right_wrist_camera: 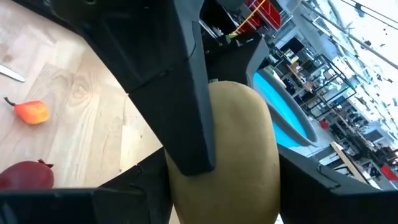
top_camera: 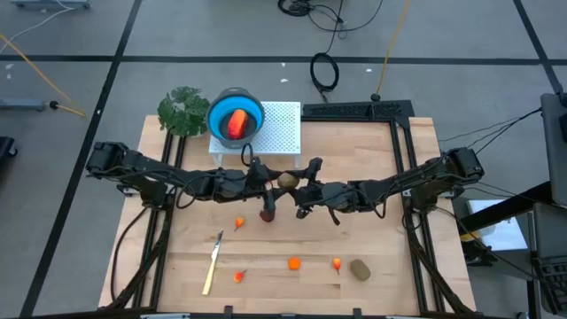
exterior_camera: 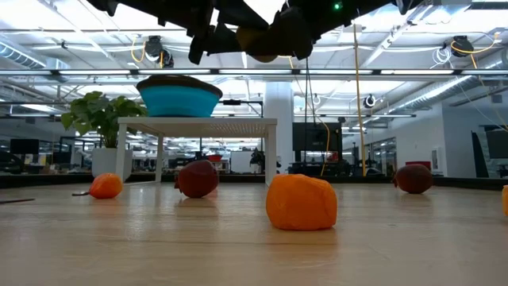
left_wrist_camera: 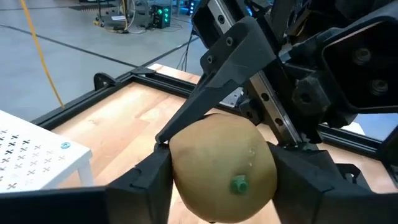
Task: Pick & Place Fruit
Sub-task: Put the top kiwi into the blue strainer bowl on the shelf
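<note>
While both grippers' jaws clasp it midair, smooth olive-brown oval fruit [top_camera: 287,181], green-stemmed

High view: overhead, straight down, whole desk [top_camera: 372,257] and both arms in frame. Low view: at desk level, looking level toward the room beyond; very close to scattered pieces. Wrist views: each pressed close on the same olive-brown oval [left_wrist_camera: 221,168], seen from opposite sides, shared with overhead mid-desk.
</note>
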Controlling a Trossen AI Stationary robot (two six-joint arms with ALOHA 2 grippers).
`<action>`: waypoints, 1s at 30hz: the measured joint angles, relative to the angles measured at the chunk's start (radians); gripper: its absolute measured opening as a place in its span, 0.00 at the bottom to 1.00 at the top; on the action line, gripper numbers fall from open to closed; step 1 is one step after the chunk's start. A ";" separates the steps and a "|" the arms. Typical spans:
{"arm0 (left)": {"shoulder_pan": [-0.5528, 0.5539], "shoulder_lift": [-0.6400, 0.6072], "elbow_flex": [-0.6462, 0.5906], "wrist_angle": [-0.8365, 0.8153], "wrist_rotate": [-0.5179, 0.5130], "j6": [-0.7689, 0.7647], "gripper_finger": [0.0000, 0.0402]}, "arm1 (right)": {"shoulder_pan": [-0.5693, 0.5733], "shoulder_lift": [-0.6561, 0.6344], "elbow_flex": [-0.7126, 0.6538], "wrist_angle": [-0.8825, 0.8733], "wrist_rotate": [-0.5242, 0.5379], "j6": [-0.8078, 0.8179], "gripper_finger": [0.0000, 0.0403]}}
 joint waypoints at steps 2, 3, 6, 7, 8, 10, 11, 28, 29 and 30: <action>0.000 0.000 0.000 -0.002 0.010 -0.008 0.47 | 0.000 0.000 0.000 0.000 0.001 0.016 0.54; 0.000 0.000 0.000 -0.006 0.013 -0.013 0.47 | 0.000 0.000 0.000 -0.002 -0.002 0.028 0.55; 0.000 0.000 0.000 -0.011 0.019 -0.008 0.50 | 0.000 0.000 0.000 -0.003 -0.005 0.074 0.57; 0.000 0.000 0.001 -0.011 0.019 -0.004 0.51 | 0.000 0.000 0.000 -0.002 -0.006 0.089 0.58; 0.000 -0.001 0.001 -0.012 0.019 -0.004 0.51 | 0.000 0.000 0.000 -0.001 -0.006 0.103 0.59; 0.000 -0.001 0.001 -0.016 0.020 -0.004 0.52 | 0.000 0.000 0.000 -0.002 -0.006 0.124 0.61; 0.000 -0.001 0.001 -0.018 0.020 -0.001 0.52 | 0.000 0.000 0.000 -0.005 -0.006 0.135 0.62; 0.000 -0.159 0.000 -0.259 -0.158 0.169 0.49 | 0.005 0.000 0.000 -0.166 -0.008 0.423 0.71; 0.000 -0.174 0.000 -0.269 -0.183 0.187 0.49 | 0.005 0.000 0.000 -0.166 -0.017 0.438 0.70; 0.002 -0.191 0.000 -0.280 -0.207 0.204 0.49 | 0.004 0.000 0.000 -0.166 -0.037 0.452 0.69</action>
